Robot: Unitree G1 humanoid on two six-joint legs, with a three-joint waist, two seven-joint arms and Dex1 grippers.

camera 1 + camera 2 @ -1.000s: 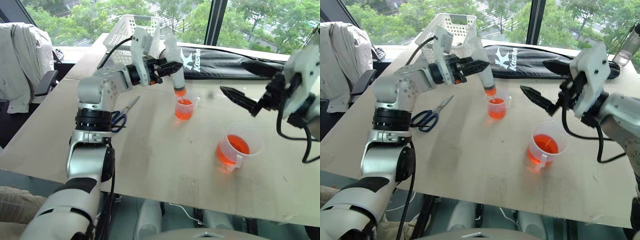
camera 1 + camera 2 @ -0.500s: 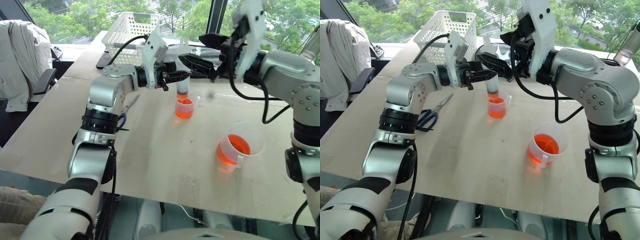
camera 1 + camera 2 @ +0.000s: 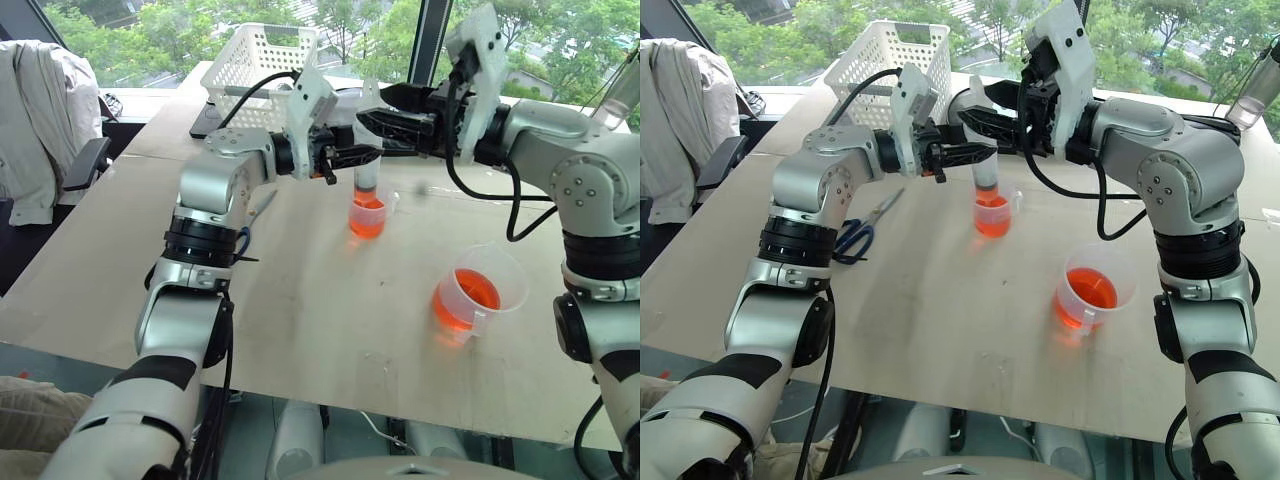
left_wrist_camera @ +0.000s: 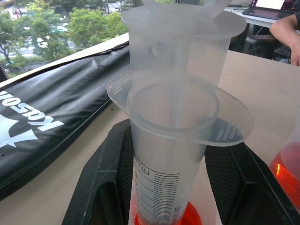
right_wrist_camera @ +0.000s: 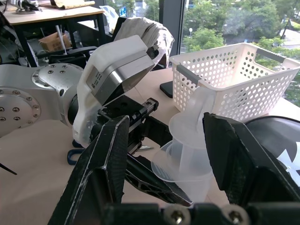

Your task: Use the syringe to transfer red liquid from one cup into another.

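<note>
We see orange-red liquid (image 3: 367, 222) in clear cups, a white perforated basket (image 3: 262, 60), blue-handled scissors (image 3: 852, 236)

a pale wooden table (image 3: 300, 300) carries two clear cups (image 3: 368, 213) (image 3: 478, 293) of red liquid, blue-handled scissors (image 3: 858, 232), a white basket (image 3: 262, 58) and a black bag (image 3: 1160, 122).

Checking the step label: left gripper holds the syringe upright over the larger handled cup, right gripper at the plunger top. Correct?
Not quite. The left gripper holds the syringe upright over the smaller narrow cup, not the larger handled cup, which stands apart, nearer the robot. The left eye view shows it. The right gripper is indeed at the plunger top.
</note>
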